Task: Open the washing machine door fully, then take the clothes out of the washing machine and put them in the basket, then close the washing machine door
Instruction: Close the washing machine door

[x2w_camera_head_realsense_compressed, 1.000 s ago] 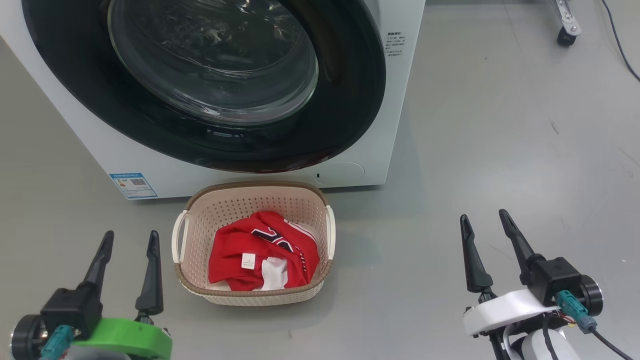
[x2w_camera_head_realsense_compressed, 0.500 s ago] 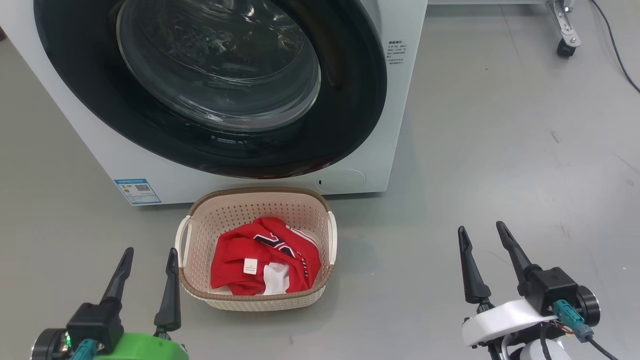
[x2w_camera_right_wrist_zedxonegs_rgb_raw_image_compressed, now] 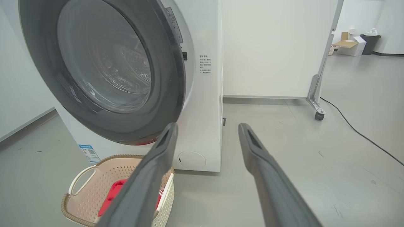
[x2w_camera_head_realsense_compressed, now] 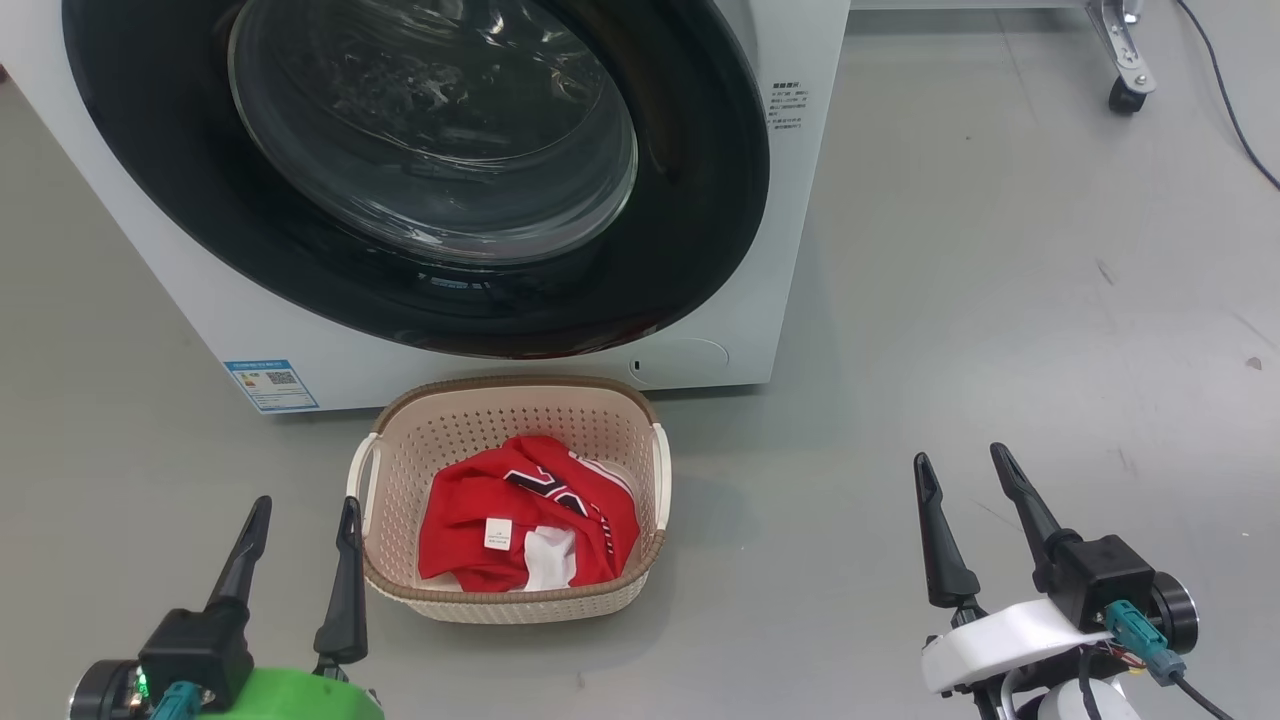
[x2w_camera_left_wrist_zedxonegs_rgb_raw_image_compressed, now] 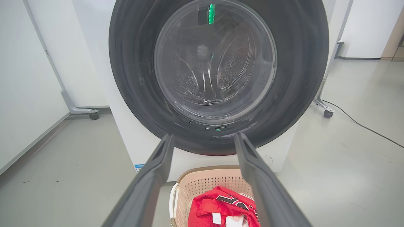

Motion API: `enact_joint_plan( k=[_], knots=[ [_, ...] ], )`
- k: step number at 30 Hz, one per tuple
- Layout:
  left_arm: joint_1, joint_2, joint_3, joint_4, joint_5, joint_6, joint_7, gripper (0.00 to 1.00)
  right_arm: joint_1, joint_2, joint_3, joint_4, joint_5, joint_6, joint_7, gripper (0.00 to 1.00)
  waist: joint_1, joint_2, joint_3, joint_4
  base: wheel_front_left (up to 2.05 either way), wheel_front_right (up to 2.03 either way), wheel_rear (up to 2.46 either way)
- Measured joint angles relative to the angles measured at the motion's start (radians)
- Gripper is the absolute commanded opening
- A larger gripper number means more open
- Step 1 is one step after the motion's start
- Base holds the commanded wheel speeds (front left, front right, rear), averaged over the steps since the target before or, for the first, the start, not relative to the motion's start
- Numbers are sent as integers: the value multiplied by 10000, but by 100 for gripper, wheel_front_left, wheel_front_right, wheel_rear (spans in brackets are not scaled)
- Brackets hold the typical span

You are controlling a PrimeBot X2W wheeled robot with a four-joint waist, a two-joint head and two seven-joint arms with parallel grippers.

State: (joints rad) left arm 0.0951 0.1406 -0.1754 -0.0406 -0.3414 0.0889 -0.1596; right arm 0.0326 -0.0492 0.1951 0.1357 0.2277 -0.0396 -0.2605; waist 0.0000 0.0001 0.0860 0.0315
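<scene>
Basket (x2w_camera_head_realsense_compressed: 510, 386) long axis crosswise, parallel to washing machine (x2w_camera_head_realsense_compressed: 795, 230) front; mouth upward

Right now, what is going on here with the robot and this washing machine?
Nothing is being handled at this moment. The robot's left hand and right hand are both open and empty, held low over the grey floor on either side of the small cream perforated plastic basket. The bright red and white fabric clothes lie inside that basket. The large round black-rimmed glass door of the big white washing machine looks slightly ajar.
</scene>
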Motion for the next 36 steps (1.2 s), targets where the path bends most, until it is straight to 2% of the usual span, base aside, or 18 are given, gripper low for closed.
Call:
enact_joint_plan(
  k=[1,2,3,4,30,36],
  knots=[
    [14,0,-2,-6,0,2,0,100,1,0,0,0,0,0,0,100,0,0,2,-6,0,0,0],
    [30,-2,-8,-6,2,31,2,100,2,0,0,-2,0,0,0,92,0,0,3,-12,0,0,0],
    [45,-6,-10,-8,4,42,2,100,2,0,2,-4,0,-4,0,49,0,0,4,-16,0,0,0],
    [68,-10,-10,-13,31,44,4,100,2,2,0,-4,0,-44,0,0,0,0,6,-20,0,0,0],
    [76,-98,-257,-286,255,104,58,100,-12,-102,-52,10,-36,-23,0,0,0,0,193,107,0,0,0],
    [61,-159,-313,-474,265,104,54,100,-261,-178,27,8,-201,125,0,0,0,0,469,210,0,0,0]
  ],
)
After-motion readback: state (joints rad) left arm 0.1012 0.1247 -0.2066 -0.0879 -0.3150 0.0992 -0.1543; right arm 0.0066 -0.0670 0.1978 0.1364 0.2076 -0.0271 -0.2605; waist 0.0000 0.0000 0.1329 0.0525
